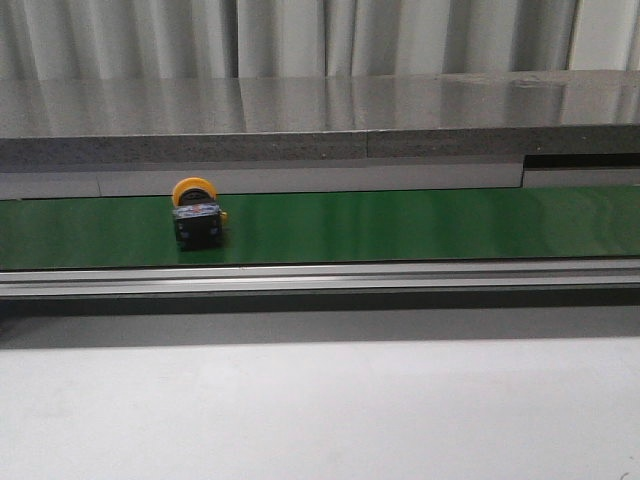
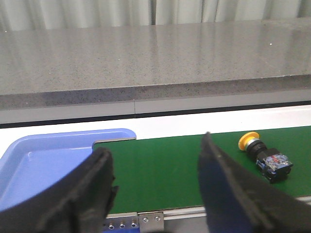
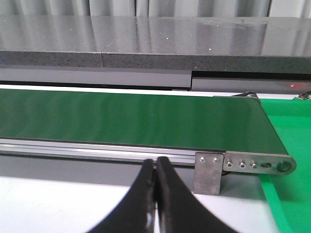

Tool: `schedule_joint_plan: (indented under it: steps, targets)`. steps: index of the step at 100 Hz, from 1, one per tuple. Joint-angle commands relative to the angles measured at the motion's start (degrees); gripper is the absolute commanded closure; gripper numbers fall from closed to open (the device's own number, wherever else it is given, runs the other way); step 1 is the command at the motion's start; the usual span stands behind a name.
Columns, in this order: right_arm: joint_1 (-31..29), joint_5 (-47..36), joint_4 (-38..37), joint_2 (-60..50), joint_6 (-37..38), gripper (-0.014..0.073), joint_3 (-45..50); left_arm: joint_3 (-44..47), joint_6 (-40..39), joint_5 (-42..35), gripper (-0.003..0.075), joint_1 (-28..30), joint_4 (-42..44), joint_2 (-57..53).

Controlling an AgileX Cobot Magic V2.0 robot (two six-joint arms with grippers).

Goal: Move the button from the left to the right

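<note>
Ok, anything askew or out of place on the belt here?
Only the button: it lies tipped on its side on the green belt, its yellow cap facing the back wall instead of up. No damage or spill shows. Neither tool touches it.

running along the back behind pale pleated curtains (image 1: 300, 35), catching soft reflected light on a long grey speckled stone counter (image 1: 320, 115), with a green conveyor belt (image 1: 400, 225) stretching in front of it, edged by a metal rail (image 1: 320, 278) above a plain white tabletop (image 1: 320, 410).
</note>
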Motion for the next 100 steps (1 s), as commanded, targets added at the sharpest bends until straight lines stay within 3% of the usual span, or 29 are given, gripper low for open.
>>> schedule_joint_plan:
  steps: [1, 15, 40, 65, 100]
  targets:
    - [0.2, -4.6, -0.3, -1.2, 0.0, 0.0661, -0.9, -1.6, -0.3, -4.9, 0.0550, -0.2, -0.7, 0.3]
    - [0.2, -4.6, -0.3, -1.2, 0.0, 0.0661, -0.9, -1.6, -0.3, -4.9, 0.0741, -0.2, -0.7, 0.3]
    - [0.2, -4.9, -0.3, -1.2, 0.0, 0.0661, -0.9, -1.6, -0.2, -4.9, 0.0740, -0.2, -0.7, 0.3]
    - [0.2, -11.6, 1.8, -1.2, 0.0, 0.0661, -1.0, -1.6, -0.2, -4.9, 0.0740, -0.2, -0.7, 0.3]
    - [0.2, -5.5, 6.3, 3.8, 0.0, 0.0661, -10.1, -1.6, -0.2, -4.9, 0.0740, -0.2, -0.7, 0.3]
